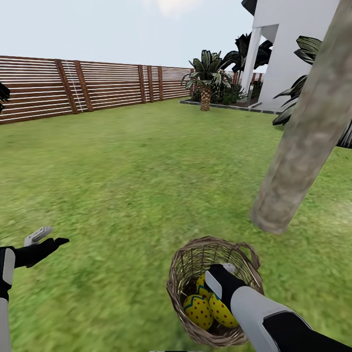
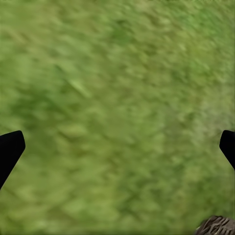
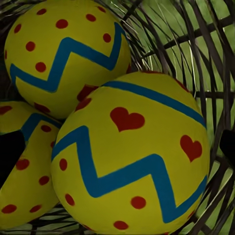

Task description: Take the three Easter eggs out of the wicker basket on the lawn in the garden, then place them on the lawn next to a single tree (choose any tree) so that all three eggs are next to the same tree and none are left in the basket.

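The basket (image 1: 215, 291) sits on the lawn (image 1: 127, 166) just before the robot, right of centre, with all three eggs (image 1: 210, 305) piled touching inside it; the tree (image 1: 303, 132) rises just beyond the basket's far right rim, trunk foot near but apart from the wicker; the right gripper (image 1: 221, 278) reaches down into the basket's mouth over the eggs; in the right wrist view its dark fingertips (image 3: 10, 152) stand wide at both edges, spread and holding nothing, the nearest egg (image 3: 132, 156) between them, another egg (image 3: 66, 54) behind it, a third (image 3: 24, 171) beside; the left gripper (image 1: 46, 239) hangs over bare grass well left of the basket, fingers (image 2: 9, 149) parted and empty; open lawn runs to the fence (image 1: 73, 88) and a palm (image 1: 206, 78) by the house (image 1: 293, 44).
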### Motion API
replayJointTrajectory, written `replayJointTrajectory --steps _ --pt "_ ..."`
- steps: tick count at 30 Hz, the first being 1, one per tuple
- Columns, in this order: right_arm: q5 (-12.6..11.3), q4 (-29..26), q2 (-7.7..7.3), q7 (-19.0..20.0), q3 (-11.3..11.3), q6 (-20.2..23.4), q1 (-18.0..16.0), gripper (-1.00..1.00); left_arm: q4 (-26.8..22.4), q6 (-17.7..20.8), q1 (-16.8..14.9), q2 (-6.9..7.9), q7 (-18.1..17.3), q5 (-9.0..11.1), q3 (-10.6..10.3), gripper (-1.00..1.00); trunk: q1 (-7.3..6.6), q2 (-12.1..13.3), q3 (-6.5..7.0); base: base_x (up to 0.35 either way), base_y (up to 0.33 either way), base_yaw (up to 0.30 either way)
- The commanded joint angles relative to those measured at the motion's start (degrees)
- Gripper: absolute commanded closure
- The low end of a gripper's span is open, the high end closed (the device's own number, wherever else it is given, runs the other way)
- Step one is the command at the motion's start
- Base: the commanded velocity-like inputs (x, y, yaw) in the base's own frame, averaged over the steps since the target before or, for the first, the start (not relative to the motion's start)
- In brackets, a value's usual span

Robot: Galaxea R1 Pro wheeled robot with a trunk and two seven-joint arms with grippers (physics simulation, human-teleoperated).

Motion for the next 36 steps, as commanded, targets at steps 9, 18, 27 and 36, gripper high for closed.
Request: replayJointTrajectory --steps 9,18,27,36 --pt "-0.8 0.0 0.00 -0.6 -0.2 -0.9 0.0 -1.00 0.0 0.3 0.0 -0.01 -0.2 -0.1 0.1 -1.00 -0.01 0.0 -0.05 0.087 0.063 0.000" --pt "-0.9 0.2 0.00 -0.8 -3.3 -0.7 0.0 -1.00 0.0 0.3 0.0 -0.01 -0.2 -0.1 0.2 -1.00 -0.01 0.0 -0.05 0.019 0.008 0.000" --pt "-0.9 0.3 0.00 -0.9 -3.6 -0.5 0.0 -1.00 0.0 0.3 0.0 -0.01 -0.2 -0.1 0.2 -1.00 0.04 0.0 -0.50 0.002 0.000 0.000" --pt "-0.9 0.3 -0.23 -0.9 -7.0 -0.4 0.0 -1.00 0.0 0.4 0.0 -0.01 -0.2 -0.1 0.1 -1.00 0.12 -0.1 -1.16 0.000 0.000 0.000"
